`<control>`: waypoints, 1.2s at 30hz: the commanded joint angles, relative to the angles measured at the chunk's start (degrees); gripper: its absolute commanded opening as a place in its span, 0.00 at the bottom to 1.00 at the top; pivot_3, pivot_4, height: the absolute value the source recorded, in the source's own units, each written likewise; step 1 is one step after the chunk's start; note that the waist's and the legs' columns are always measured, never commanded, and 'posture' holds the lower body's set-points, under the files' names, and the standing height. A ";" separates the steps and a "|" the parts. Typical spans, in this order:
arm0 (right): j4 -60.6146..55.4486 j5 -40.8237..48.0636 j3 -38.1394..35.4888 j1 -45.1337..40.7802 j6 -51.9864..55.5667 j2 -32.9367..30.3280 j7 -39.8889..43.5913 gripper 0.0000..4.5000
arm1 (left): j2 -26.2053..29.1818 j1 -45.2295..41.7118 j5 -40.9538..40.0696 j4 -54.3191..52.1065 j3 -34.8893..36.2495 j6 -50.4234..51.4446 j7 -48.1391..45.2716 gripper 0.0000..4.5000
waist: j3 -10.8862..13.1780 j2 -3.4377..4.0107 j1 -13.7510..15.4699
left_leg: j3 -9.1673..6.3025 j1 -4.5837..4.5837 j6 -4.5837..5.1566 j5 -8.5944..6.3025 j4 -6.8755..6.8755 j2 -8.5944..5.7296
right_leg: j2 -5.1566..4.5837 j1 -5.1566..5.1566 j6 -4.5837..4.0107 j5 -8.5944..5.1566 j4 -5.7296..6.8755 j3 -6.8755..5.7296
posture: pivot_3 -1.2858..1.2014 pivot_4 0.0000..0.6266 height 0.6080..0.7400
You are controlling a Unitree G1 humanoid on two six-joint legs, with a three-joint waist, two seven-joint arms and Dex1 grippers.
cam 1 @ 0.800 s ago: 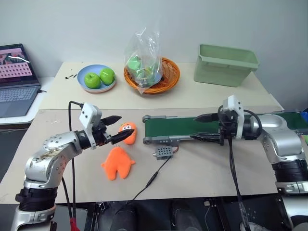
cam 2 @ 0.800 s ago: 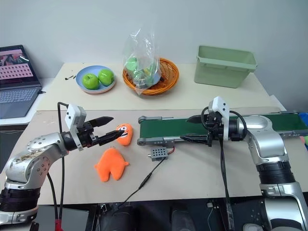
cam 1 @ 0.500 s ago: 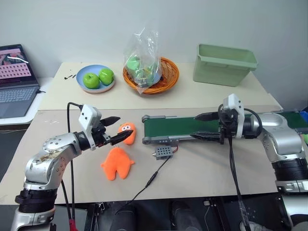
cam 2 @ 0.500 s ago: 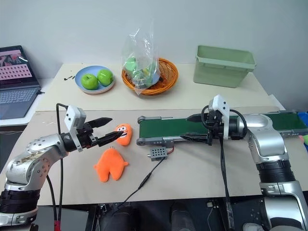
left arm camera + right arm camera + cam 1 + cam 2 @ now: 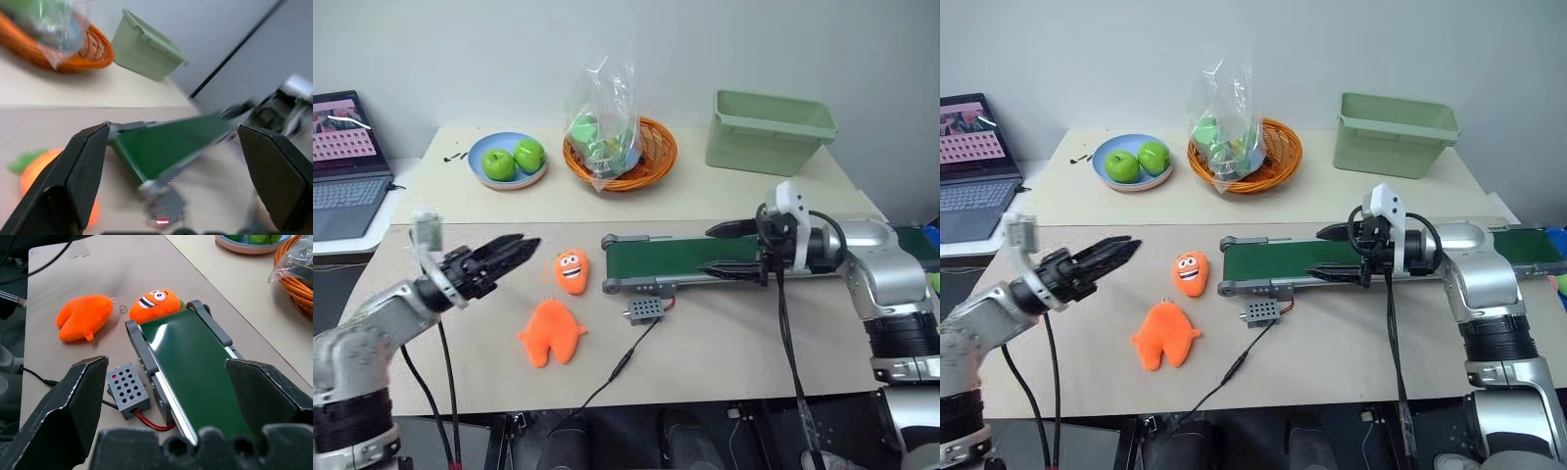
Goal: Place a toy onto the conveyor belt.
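so my left gripper [image 5: 514, 247] just swung back away from the egg-shaped toy [image 5: 571, 271], jaws wide and empty, right gripper [image 5: 724, 250] spread over the conveyor belt [image 5: 685, 258], and the toy [image 5: 551, 333] sits untouched near that belt's end.

Toy [image 5: 551, 333] fuzzy orange plush; conveyor belt [image 5: 685, 258] glossy green, grey metal frame.
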 commanded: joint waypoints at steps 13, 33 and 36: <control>1.96 -1.45 0.71 -3.09 -2.79 0.21 1.35 1.00 | -4.03 12.37 -4.01 5.50 -1.07 6.27 11.68 0.99 | 0.02 -0.05 0.66 | 0.03 0.09 -0.03 0.00 -0.01 -0.04 | -0.02 0.06 -0.11 -0.06 0.02 -0.03 | 0.52 0.24 1.00; -1.15 -1.84 -1.20 -1.56 -2.60 -2.08 -1.12 1.00 | -8.37 6.50 4.70 14.38 -9.66 7.07 7.53 0.99 | -0.01 0.00 0.76 | 0.04 0.20 -0.03 0.01 -0.01 -0.11 | -0.06 0.17 -0.11 -0.06 0.04 -0.02 | 0.52 0.24 1.00; -1.63 -1.92 -1.31 -1.28 -2.70 -2.18 -1.65 1.00 | -7.95 6.49 6.49 13.95 -11.67 7.58 5.54 0.93 | -0.02 0.01 0.71 | 0.04 0.20 -0.03 0.01 -0.01 -0.11 | -0.06 0.17 -0.11 -0.06 0.02 -0.01 | 0.52 0.24 1.00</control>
